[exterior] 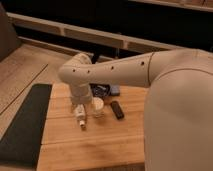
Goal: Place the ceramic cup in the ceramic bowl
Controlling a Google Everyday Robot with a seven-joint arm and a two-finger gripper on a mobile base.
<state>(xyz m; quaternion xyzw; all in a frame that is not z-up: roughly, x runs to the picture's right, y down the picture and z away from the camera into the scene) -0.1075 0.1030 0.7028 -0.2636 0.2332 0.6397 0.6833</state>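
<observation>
Currently my gripper (81,120) hangs low over the wooden table (90,147), just left of the ceramic cup (97,106) and apart from it. Whether it is released or clenched cannot be told from this angle. Its housing is smooth, off-white and rounded, pointing down at the boards.

The ceramic cup is a small cream-white cylinder with plain matte walls. It stands upright on the table.

The ceramic bowl (102,90) sits just behind the cup, farther from the camera. It is roughly rectangular, shallow, dark and glossy. My forearm crosses in front of it and hides its left part.

A flat black rectangular device (117,110) lies just right of the cup, angled on the wood.

The table surface is light bamboo-like planking with visible seams. A dark, dull, rectangular mat (25,125) covers the table edge well to the left of the cup.

My arm (115,67), a thick white tube with small dark fastener holes, spans above and behind the cup. Its large shoulder shell blocks only the far right of the view.
</observation>
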